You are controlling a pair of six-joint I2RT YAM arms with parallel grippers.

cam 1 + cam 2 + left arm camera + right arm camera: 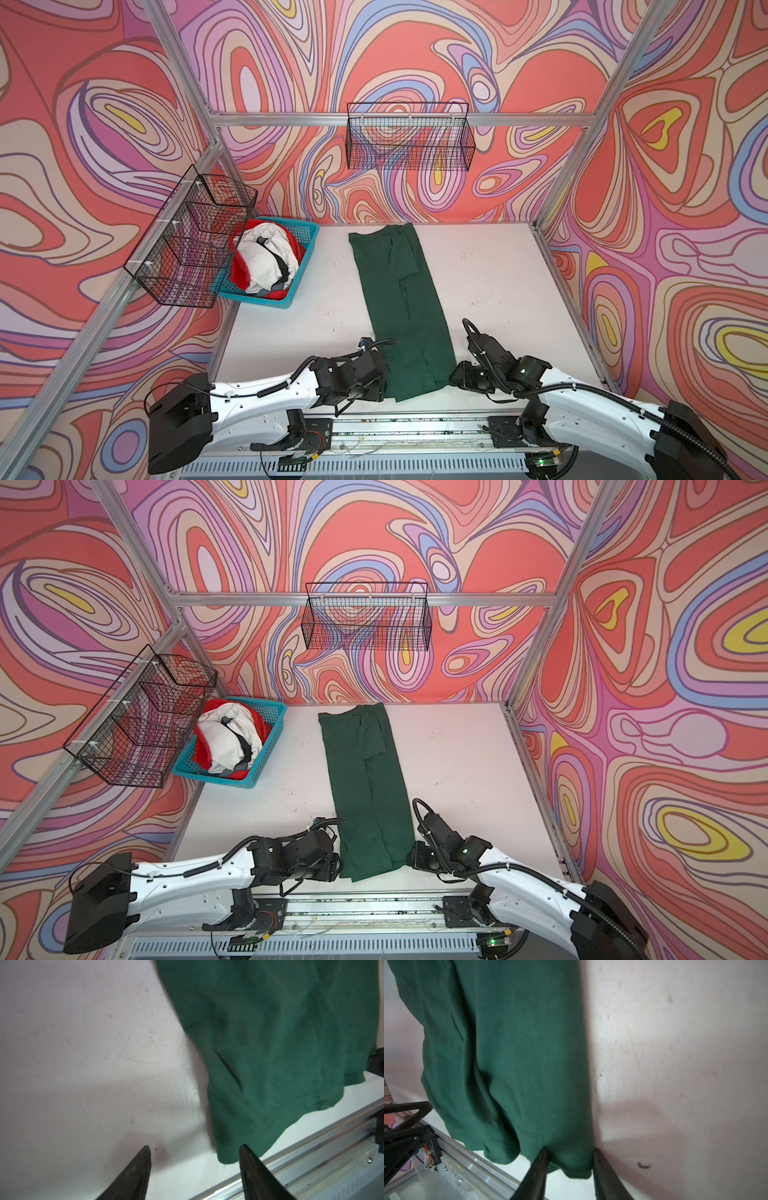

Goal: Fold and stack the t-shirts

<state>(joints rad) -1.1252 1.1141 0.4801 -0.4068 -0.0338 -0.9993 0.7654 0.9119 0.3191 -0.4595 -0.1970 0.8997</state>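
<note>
**Near end of the fold.** The green shirt (399, 299), folded into a long strip, lies flat mid-table (519, 291). Its long axis runs from the near edge, where both arms sit, to the far wall, with the hem end nearest the arms.

- **Left gripper** (193, 1148): at the left hem corner, jaws apart. The corner touches only one finger (249, 1159), and most of the gap lies over bare table.
- **Right gripper** (570, 1150): at the right hem corner, jaws apart but narrower, straddling the cloth without visibly pinching it.

Each arm is nearest its own corner. The likely step is to grip both corners and carry the hem toward the far end. The left jaws probably need more cloth between them.

The other shirts (266, 262) are heaped in the basket (303, 262).
</note>
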